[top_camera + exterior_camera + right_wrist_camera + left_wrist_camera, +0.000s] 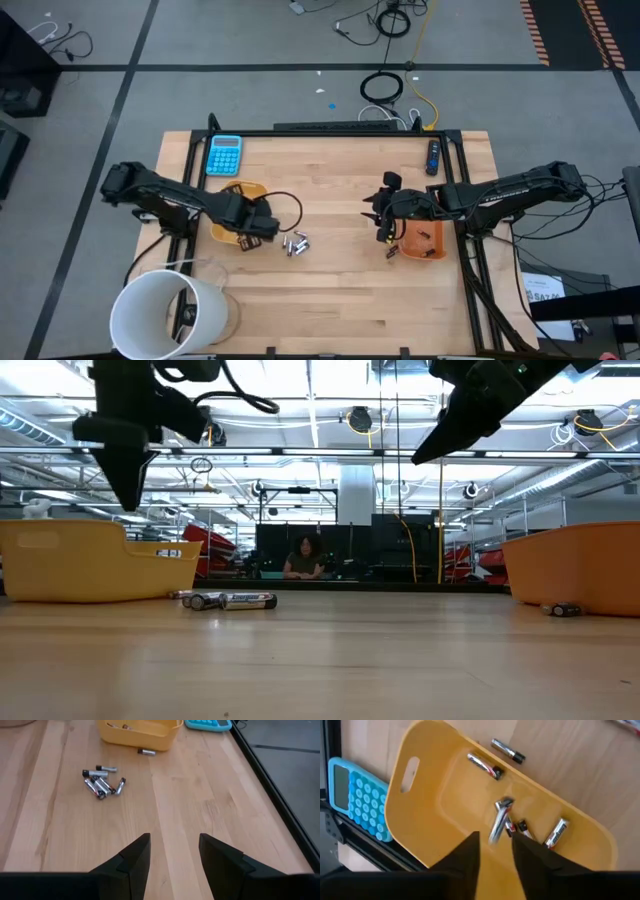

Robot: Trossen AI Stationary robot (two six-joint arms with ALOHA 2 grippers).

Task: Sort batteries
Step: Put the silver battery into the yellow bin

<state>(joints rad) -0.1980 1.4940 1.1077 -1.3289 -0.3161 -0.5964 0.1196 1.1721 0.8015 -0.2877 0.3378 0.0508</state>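
Wooden counter (330, 290); warehouse hall behind. Left gripper (495, 842) above yellow tray (425, 815), fingers slightly apart, battery (499, 820) just off their tips, seemingly loose; four more batteries in tray. Battery pile (102, 782) on counter beside tray. Right gripper (172, 852) by orange tray (425, 240), fingers apart, empty. Calculator (224, 155) at rear.

Batteries: a loose cluster (102, 784) of small silvery-grey cylinders lies flat on the surface. One (146, 752) lies just beside the yellow tray (425, 785); several (485, 765) lie inside it.
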